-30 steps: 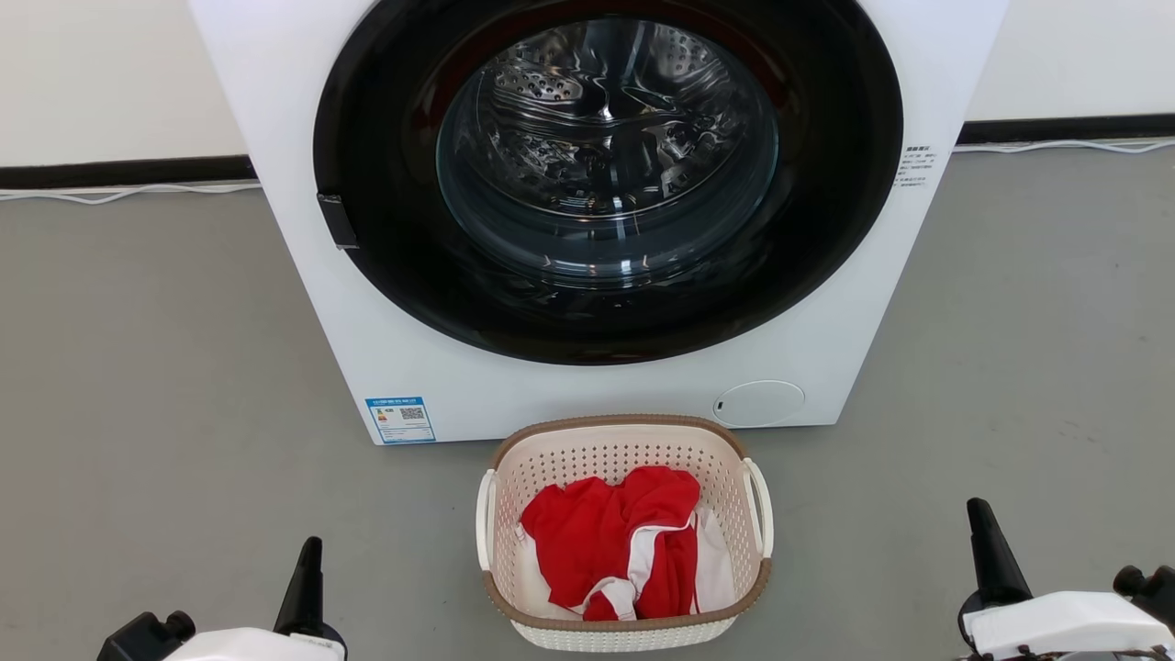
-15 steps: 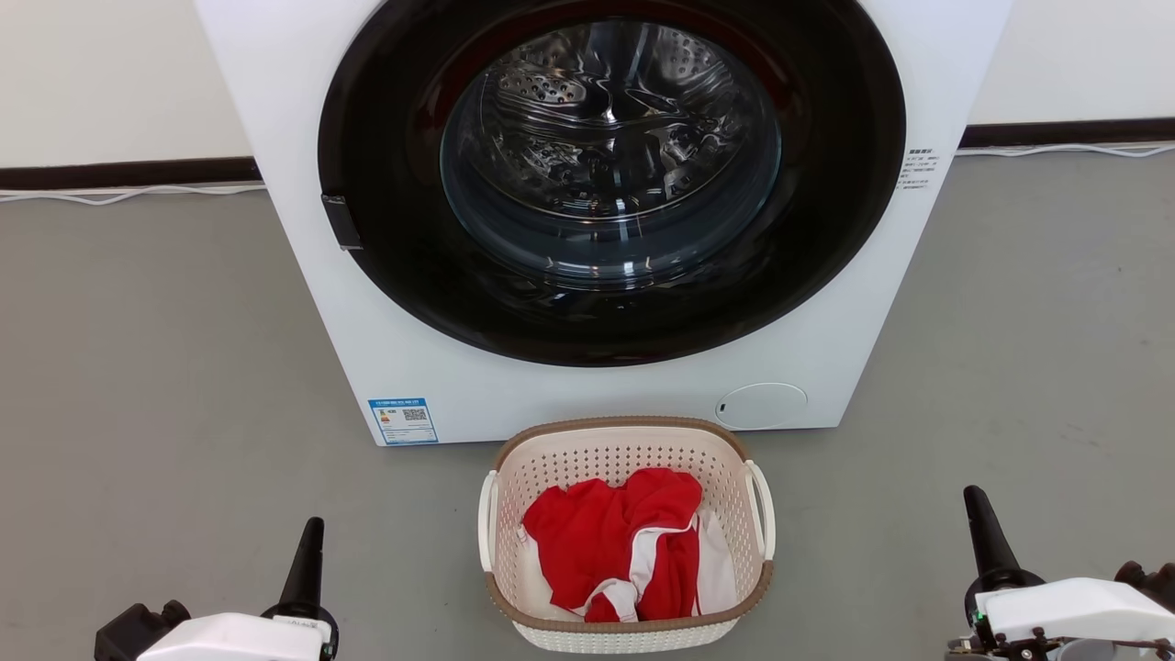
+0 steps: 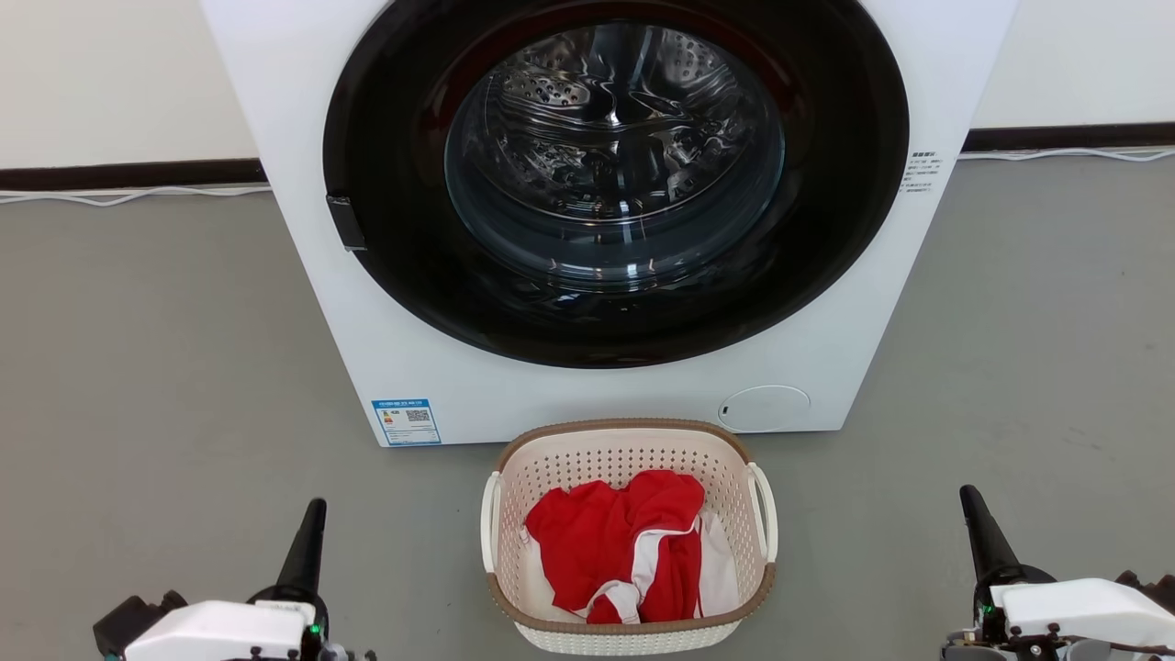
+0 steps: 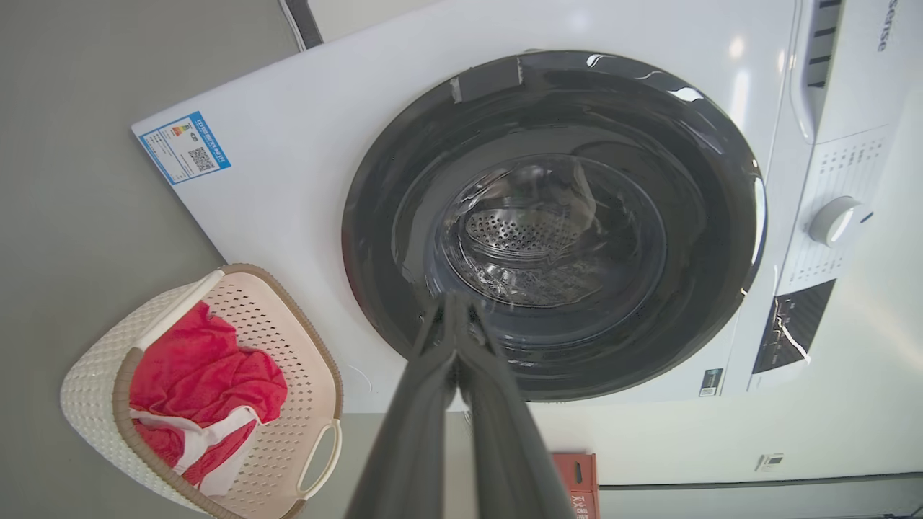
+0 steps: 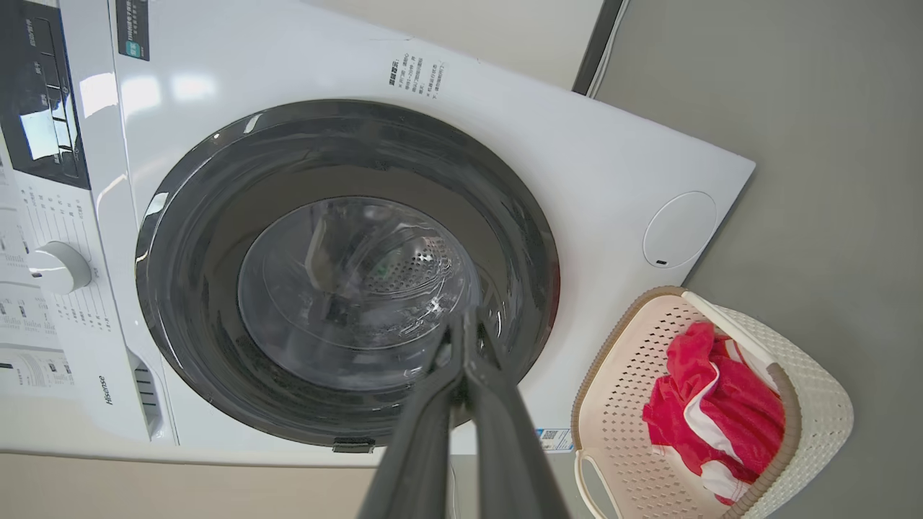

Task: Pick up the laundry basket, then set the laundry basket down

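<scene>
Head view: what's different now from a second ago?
Both dark-fingered pincers crept forward, the left pincer more than the right pincer; both shut, holding nothing. The cream perforated plastic laundry basket with red clothes sits untouched on the grey floor before the white washing machine; the camera itself shifted slightly.

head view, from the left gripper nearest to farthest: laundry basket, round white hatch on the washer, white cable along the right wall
From the left gripper:
1. laundry basket, just to its right
2. round white hatch, low right on the washer front
3. white cable, far back, right of the washer
</scene>
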Controlling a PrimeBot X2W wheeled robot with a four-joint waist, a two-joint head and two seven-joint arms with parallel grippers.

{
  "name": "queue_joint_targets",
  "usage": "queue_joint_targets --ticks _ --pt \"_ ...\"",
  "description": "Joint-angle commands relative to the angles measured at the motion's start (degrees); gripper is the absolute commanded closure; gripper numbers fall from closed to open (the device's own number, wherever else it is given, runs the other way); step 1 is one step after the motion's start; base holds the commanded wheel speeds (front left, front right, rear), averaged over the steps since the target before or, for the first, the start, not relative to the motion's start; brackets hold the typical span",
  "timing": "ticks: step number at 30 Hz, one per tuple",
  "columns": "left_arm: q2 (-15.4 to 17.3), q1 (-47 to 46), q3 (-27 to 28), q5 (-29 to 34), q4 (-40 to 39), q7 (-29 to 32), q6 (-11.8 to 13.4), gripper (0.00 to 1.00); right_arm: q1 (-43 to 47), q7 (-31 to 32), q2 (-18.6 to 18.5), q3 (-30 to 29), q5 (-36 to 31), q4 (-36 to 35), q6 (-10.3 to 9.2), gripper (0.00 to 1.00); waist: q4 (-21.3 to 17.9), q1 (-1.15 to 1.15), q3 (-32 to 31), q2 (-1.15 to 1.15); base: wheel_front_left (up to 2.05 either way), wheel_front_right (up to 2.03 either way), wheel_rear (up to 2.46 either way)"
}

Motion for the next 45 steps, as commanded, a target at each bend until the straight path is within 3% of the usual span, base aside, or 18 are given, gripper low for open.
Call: queue_joint_targets --ticks 1,24,45 --pt "0.72 -3.11 1.53 -2.26 -1.85 0.56 -0.65 1.0 -3.4 0.76 -0.2 0.71 2.43 -2.06 0.35 1.0 0.04 0.0 -0.03 0.0 0.0 0.0 0.0" --pt "0.93 -4.57 2.07 -15.22 -3.08 4.24 -1.42 1.0 -4.57 4.43 0.95 -0.12 17.0 -2.94 0.42 1.0 0.42 0.0 -0.34 0.0 0.0 0.0 0.0" --pt "0.93 -4.57 2.07 -15.22 -3.08 4.23 -1.42 1.0 -4.57 4.43 0.95 -0.11 17.0 -2.94 0.42 1.0 0.42 0.0 -0.33 0.0 0.0 0.0 0.0"
